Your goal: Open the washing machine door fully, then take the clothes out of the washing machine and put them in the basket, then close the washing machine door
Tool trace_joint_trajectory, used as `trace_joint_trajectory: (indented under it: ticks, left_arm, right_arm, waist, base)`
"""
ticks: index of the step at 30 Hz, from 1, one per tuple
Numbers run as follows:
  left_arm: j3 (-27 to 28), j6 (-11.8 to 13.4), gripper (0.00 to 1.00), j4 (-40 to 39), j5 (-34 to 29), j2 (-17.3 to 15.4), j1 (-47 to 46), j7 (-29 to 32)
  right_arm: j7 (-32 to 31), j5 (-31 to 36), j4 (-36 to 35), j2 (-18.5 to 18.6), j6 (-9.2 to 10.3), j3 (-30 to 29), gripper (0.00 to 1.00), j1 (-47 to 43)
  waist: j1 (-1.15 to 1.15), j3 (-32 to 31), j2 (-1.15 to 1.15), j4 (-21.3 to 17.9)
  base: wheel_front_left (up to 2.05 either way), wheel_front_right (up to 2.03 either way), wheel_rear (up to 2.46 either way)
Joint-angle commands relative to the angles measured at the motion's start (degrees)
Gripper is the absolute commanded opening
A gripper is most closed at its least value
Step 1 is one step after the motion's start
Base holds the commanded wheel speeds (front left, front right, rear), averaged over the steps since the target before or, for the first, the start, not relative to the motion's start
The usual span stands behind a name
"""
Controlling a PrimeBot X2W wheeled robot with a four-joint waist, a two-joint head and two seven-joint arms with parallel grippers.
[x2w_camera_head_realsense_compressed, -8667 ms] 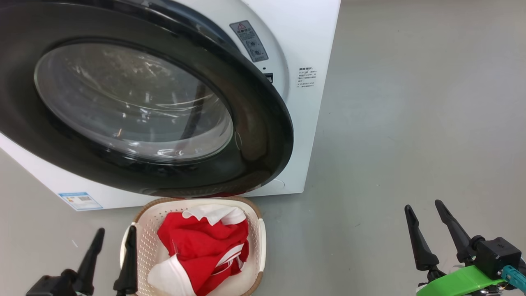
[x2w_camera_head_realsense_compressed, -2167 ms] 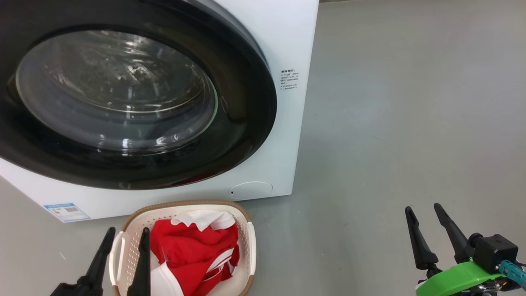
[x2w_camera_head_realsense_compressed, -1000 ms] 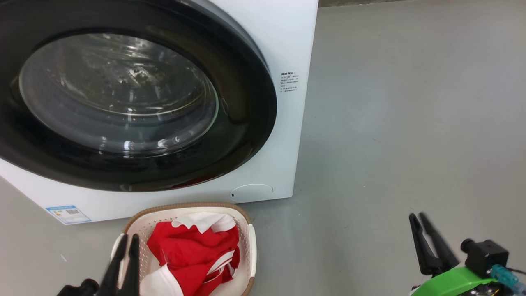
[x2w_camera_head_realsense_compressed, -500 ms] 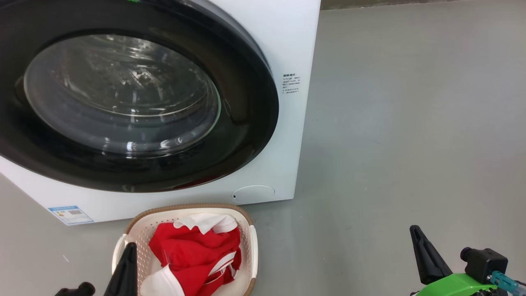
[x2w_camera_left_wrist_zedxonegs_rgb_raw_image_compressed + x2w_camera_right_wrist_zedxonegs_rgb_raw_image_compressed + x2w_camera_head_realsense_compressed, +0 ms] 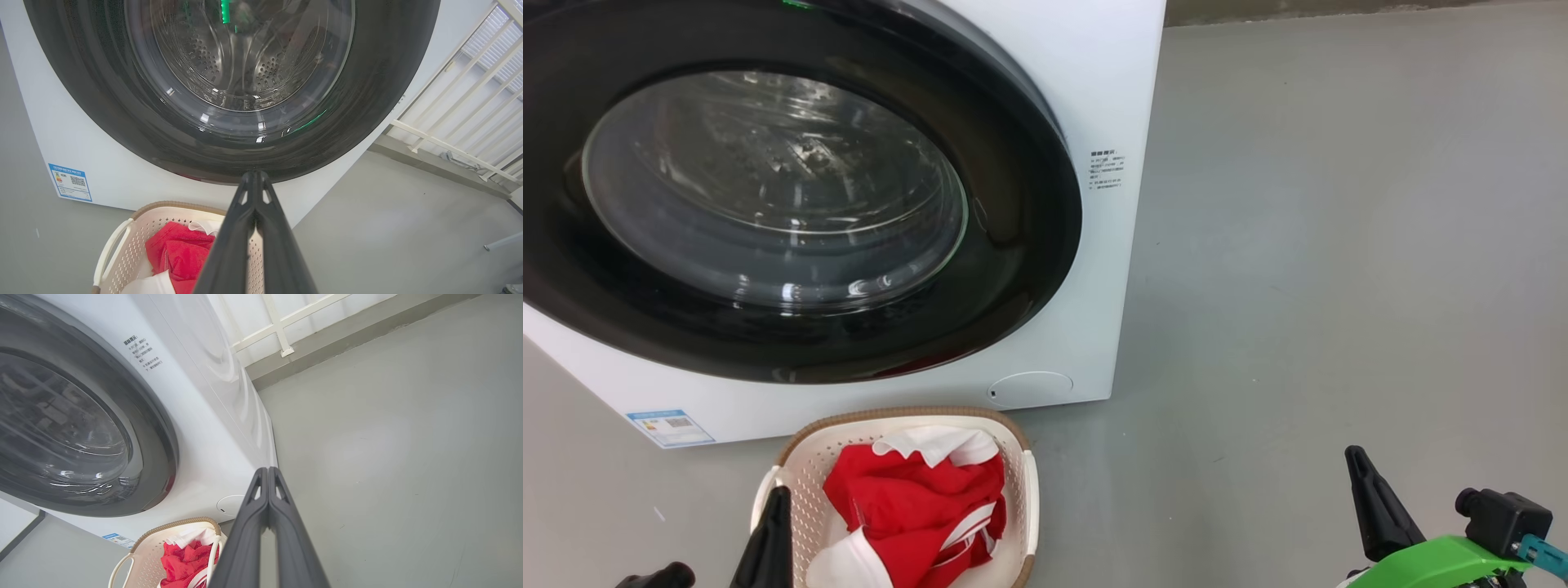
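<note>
The washing machine (image 5: 1111,98) is a white box on a grey floor. Its door (image 5: 1021,269), black-rimmed with a clear glass window, lies flush against the front. Through the glass, the left wrist view shows the studded steel drum (image 5: 241,69). In front of the machine stands the cream basket (image 5: 890,420), holding red and white clothes (image 5: 915,498). My left gripper (image 5: 772,510) is shut and empty at the basket's left rim; its pressed-together fingers show in the left wrist view (image 5: 254,183). To the right, over bare floor, my right gripper (image 5: 1360,469) is shut and empty too (image 5: 267,475).
A blue-and-white sticker (image 5: 670,427) marks the machine's lower left corner. Grey floor (image 5: 1339,286) spreads wide to the right of the machine. A white railing (image 5: 470,102) and a low ledge stand behind it.
Both grippers have gone from open to shut with nothing in them and dropped lower in the head view. The head camera has shifted slightly. The door, ajar in the earliest frame, now sits flush.
</note>
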State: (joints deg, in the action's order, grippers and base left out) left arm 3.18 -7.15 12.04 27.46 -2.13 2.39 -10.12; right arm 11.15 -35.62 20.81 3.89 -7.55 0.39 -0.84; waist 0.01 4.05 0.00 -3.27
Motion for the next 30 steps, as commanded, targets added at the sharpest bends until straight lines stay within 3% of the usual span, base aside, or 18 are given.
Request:
trace_joint_trajectory:
  ticks: [1,30]
  left_arm:
    - [0.55,-0.07,0.0,-1.01,2.07,-0.41,-1.78,0.28]
    - [1.21,-0.15,0.0,-0.18,20.06,-0.61,-3.69,4.83]
  right_arm:
    - [-0.35,-1.6,-1.68,0.65,0.01,-0.49,0.0,1.99]
    - [-5.0,-17.57,-3.16,0.43,0.03,-1.97,0.0,3.4]
  waist:
    - [-0.01,-0.07,0.0,0.06]
    - [-0.01,-1.15,0.0,0.97]
  base:
    - [0.0,0.0,0.0]
    - [0.0,0.0,0.0]
